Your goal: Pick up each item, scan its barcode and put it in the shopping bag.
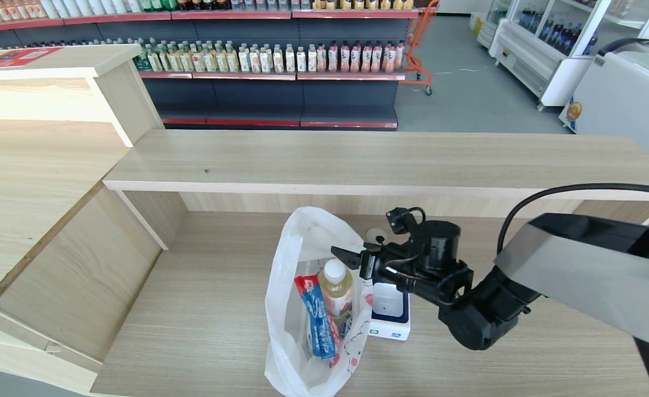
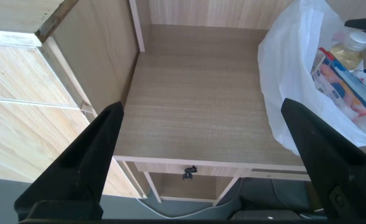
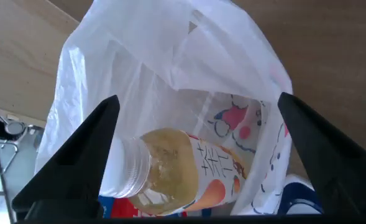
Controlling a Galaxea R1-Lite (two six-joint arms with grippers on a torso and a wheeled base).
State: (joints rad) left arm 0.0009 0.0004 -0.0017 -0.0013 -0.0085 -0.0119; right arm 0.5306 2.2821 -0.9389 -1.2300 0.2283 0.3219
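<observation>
Here right tool (image 3: 195, 155) hovers, spread, above shopping bag (image 1: 284, 264)

The shopping bag (image 1: 281, 286) is thin, crinkled, translucent white plastic. Inside it, the bottle (image 1: 335, 289) is smooth clear plastic with a ribbed white cap, and the blue packet (image 1: 317, 320) looks glossy. The counter (image 1: 203, 331) is matt, pale wood-grain board

All three views share the shopping bag (image 1: 280, 292); right wrist looks in closest.

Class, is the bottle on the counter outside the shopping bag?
No, the bottle sits inside the shopping bag beside a blue packet.
</observation>
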